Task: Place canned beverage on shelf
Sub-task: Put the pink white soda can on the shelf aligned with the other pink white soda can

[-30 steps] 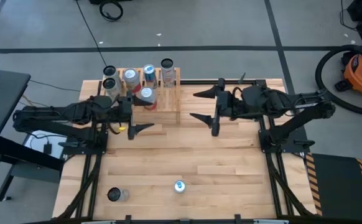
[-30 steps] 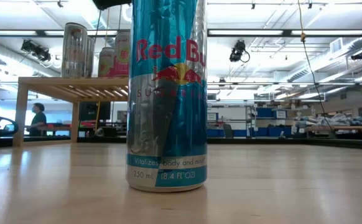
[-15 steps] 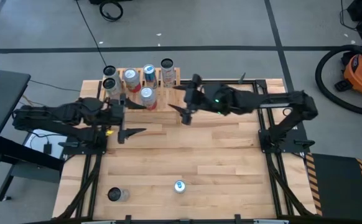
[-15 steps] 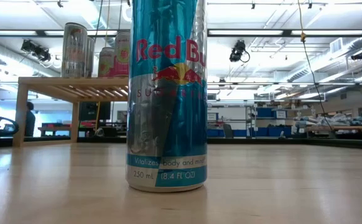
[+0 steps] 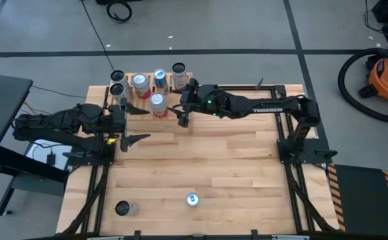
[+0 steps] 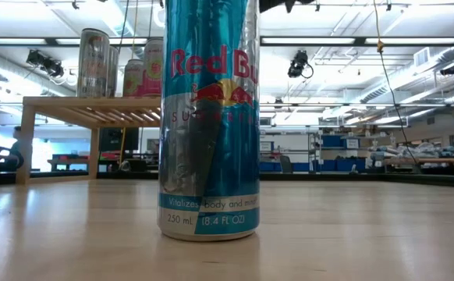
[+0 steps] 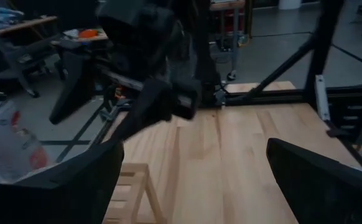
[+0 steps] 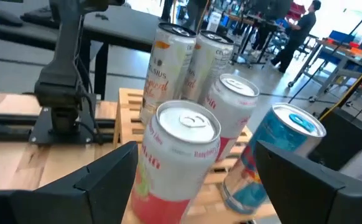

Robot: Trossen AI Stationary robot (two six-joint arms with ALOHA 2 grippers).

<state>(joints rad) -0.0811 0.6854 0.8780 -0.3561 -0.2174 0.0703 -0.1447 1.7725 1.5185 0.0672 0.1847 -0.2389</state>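
Note:
The pale slatted wooden shelf [image 5: 155,90] stands at the table's far left and carries several cans. A white and red can [image 5: 157,102] stands at its near side; it also shows in the right wrist view [image 8: 175,155]. My right gripper [image 5: 181,111] is open, just right of the shelf, facing that can and short of it. My left gripper [image 5: 138,125] is open and empty, near the shelf's left near corner. A blue Red Bull can [image 5: 192,199] stands upright near the table's front edge and fills the low view [image 6: 209,117].
Another can [image 5: 123,209] is at the table's front left. Behind the white and red can stand a blue can [image 8: 274,155] and several pale cans [image 8: 187,62]. An orange vacuum [image 5: 387,77] stands on the floor beyond the table's right side. A person [image 8: 305,25] is in the room behind.
My right gripper has reached toward the table's left, from the table's far middle up to the shelf's right end, staying open. My left gripper has drawn back a little toward the table's left edge. The cans have kept their places.

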